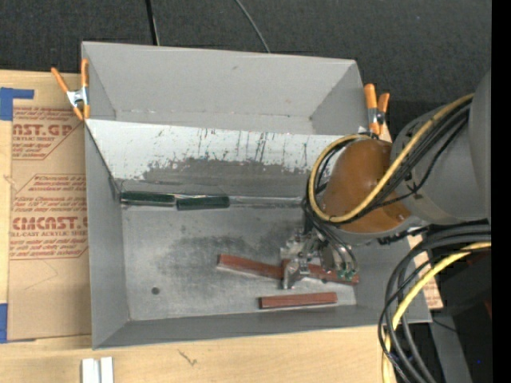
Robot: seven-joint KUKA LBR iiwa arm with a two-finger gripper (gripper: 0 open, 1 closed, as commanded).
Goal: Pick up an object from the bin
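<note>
— Step in hand?
— Looks like the approach for a grasp, with the gripper [292, 271] set low just beyond the flat brown bar [298, 300], over the right end of the slanted red-brown stick [247, 266].
— Claw released or clenched?
— Cannot tell from this angle. Cannot call the stick held either.
— And where does that stick lie?
— Flat on the floor of the bin [104, 254], just beyond the bar, slanting away up to the bar's left.
— Anything else to mind?
— Two dark green rods [202, 203], well beyond the bar and to its left, along the back wall. No obstacle, probably.
— Next move?
— Likely calls for squaring up across the stick, clamping, then lifting straight up, clear of the bar. Risks tipping, with a grip so near the end.
</note>
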